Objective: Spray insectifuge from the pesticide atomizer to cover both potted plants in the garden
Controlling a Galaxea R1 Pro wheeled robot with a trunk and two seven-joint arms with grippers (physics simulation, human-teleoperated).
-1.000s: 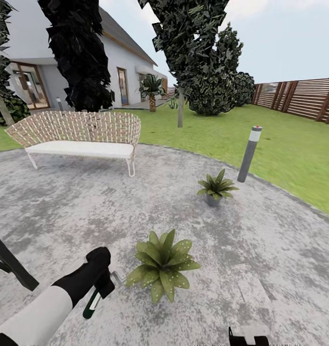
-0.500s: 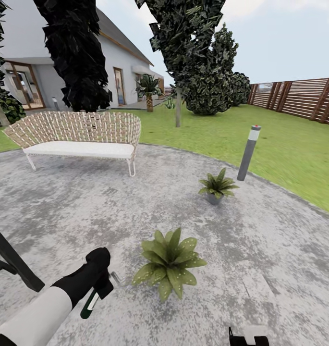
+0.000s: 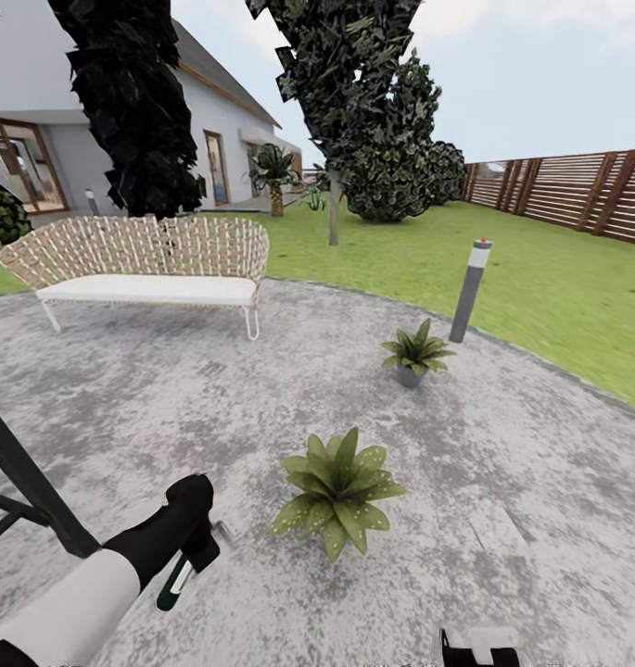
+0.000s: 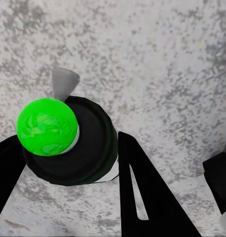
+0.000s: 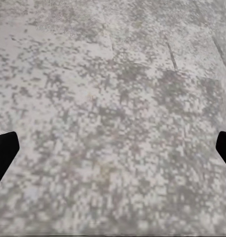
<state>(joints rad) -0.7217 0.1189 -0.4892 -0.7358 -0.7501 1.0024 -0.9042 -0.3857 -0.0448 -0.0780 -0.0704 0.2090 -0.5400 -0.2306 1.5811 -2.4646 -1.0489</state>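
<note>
My left gripper (image 3: 196,548) hangs low over the round stone patio (image 3: 502,445), shut on the pesticide atomizer (image 3: 176,585), a dark bottle with a pale label. Its trigger head (image 3: 226,534) points toward the nearer potted plant (image 3: 339,489), a short way to its right. In the left wrist view the black fingers (image 4: 142,197) clamp the bottle's dark body (image 4: 88,153), which shows a bright green disc (image 4: 46,126). The second potted plant (image 3: 413,352) stands farther back in its grey pot. My right gripper (image 5: 113,150) is open over bare stone, and its body (image 3: 479,642) shows at the head view's lower edge.
A grey bollard lamp (image 3: 468,292) with a red dot rises just behind the far plant at the patio's rim. A woven white bench (image 3: 141,264) stands at the back left. A dark slanted bar (image 3: 30,486) crosses the left edge. Lawn (image 3: 558,296), fence (image 3: 577,190), trees and house lie beyond.
The whole head view has shifted, so the camera has moved: both plants now sit slightly higher in the picture and the near one more to the right. The left arm keeps its pose and hold.
</note>
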